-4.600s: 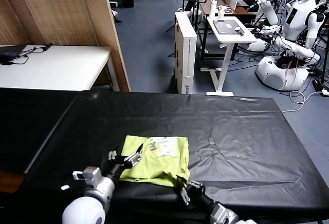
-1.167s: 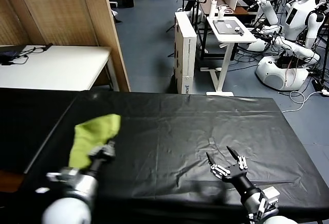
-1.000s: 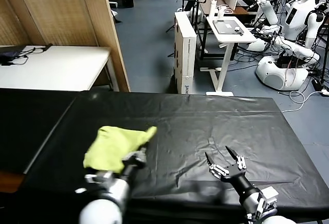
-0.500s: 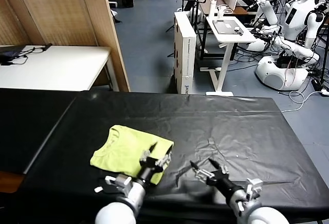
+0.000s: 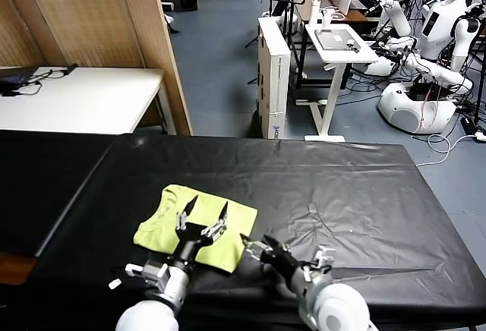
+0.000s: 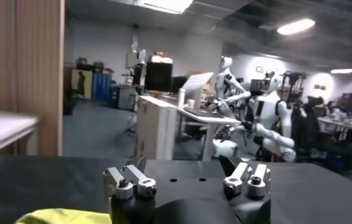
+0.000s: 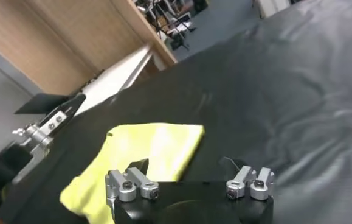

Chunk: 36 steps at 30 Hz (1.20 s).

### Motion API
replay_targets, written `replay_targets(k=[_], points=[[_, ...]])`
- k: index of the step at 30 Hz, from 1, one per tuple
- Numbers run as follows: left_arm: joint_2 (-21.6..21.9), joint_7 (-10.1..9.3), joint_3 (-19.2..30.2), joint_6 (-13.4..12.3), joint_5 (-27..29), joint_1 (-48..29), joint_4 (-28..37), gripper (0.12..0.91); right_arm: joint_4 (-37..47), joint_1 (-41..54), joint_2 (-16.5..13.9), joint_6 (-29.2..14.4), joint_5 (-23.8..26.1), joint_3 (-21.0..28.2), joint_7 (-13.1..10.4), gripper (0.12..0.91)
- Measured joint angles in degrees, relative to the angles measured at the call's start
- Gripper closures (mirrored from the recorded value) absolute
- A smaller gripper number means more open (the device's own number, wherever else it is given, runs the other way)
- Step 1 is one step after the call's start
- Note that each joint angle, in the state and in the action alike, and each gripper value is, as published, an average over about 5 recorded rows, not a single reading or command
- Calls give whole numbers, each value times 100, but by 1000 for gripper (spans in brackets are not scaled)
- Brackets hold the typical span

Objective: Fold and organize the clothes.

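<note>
Head view: folded lime T-shirt (image 5: 196, 225) lying flat on black table (image 5: 357, 194), lower left of centre. Left gripper (image 5: 203, 211) hovering over shirt's near edge, fingers spread, pinching nothing. Right gripper (image 5: 254, 248) sitting just right of shirt's near corner, fingers spread (partly hidden).

Left wrist view: shirt edge showing bottom left.

Right wrist view: shirt filling lower left; left gripper showing at left edge.

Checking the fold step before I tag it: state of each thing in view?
T-shirt: folded into a compact pad, lying flat on the table, not held.
Left claw: open, above the shirt, empty.
Right claw: open, empty, at the shirt's near right corner.
Black table cover: spread, wrinkled.
</note>
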<state>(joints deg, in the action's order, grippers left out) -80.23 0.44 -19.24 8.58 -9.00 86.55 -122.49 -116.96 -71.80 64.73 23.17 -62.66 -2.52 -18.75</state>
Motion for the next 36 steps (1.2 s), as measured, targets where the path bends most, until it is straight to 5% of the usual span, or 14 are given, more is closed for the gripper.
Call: replay_targets(k=[5, 16, 18, 30, 36], points=[[-54, -19, -83, -30, 22, 65, -40, 123, 185, 91, 166, -17, -7, 150, 20, 199], [-17, -63, -298, -46, -94, 80, -180, 123, 162, 15, 157, -35, 70, 45, 12, 813], [-3, -76, -354, -45, -172, 54, -161, 123, 124, 6, 102, 36, 148, -56, -18, 867], [107, -194, -627, -59, -393, 87, -54, 123, 331, 335, -315, 585, 1175, -702, 229, 872], [133, -475, -618, -109, -453, 164, -37, 123, 226, 245, -501, 725, 1312, -882, 268, 841]])
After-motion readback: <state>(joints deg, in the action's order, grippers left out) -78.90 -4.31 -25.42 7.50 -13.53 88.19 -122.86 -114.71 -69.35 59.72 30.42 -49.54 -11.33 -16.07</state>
